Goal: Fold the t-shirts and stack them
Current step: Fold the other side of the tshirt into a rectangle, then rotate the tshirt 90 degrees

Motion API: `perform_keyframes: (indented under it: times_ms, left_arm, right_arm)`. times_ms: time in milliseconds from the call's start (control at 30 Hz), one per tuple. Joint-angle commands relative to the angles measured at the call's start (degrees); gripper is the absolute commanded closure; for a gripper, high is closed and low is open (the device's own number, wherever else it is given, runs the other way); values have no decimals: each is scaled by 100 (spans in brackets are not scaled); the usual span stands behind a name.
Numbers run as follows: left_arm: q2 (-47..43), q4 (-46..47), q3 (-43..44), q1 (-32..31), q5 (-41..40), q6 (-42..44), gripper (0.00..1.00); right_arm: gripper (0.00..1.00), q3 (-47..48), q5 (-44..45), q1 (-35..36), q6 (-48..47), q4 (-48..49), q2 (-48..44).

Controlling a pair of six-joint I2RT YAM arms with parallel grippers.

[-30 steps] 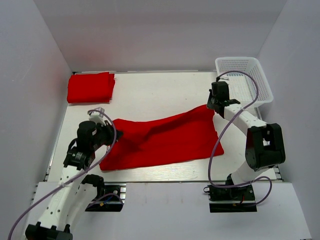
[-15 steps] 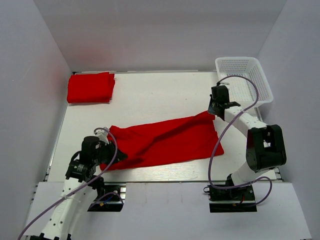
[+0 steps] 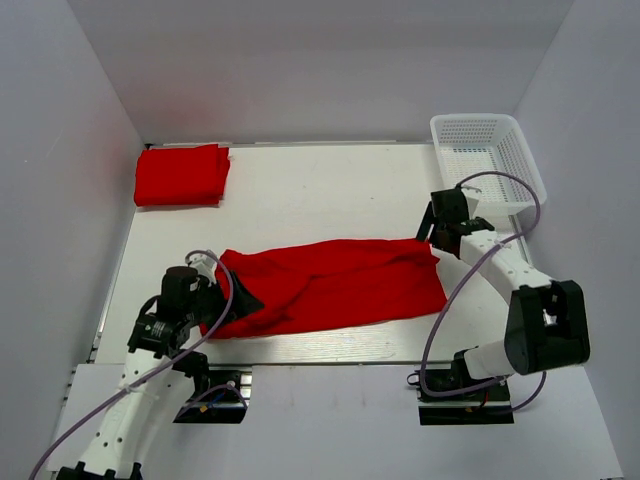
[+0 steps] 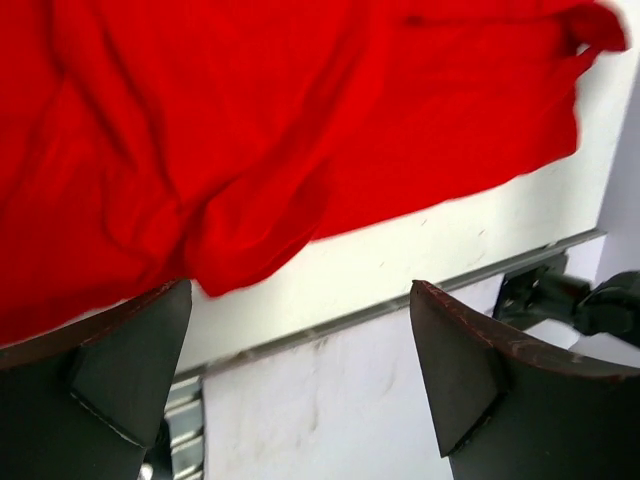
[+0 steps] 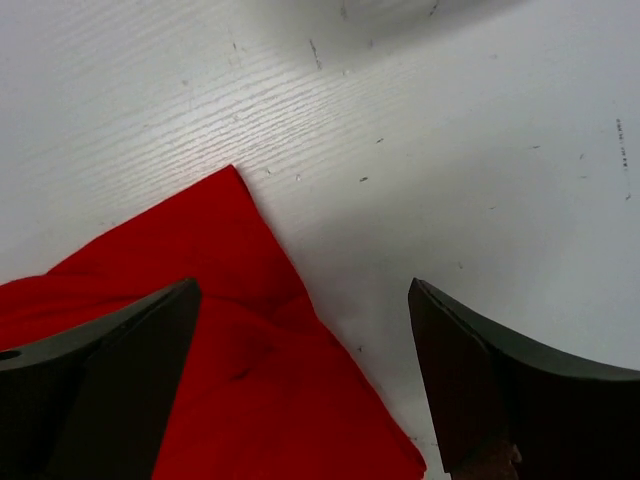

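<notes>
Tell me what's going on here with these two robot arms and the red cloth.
The two arms are partway through a folding job. One red t-shirt lies in a long, rumpled band across the table. The left gripper is at its left end and the right gripper at its far right corner, both open and holding nothing. A folded red pile sits in the far left corner.
</notes>
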Motion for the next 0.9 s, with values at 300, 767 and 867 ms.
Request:
perform_keyframes:
  times_ms: [300,767,867]
  left_arm:
    - [2583,2332,661,-21,-403,142,0]
    - [5713,3335,1145,94,-535,336,0]
    - [5978,3055,1197,94,-894,336,0]
  right_arm:
    - [10,26,-3019,76,-1521,837,-346]
    - [10,-518,-3158,314,-768,884,544]
    - [10,-633,-1751,279,-416,374,245]
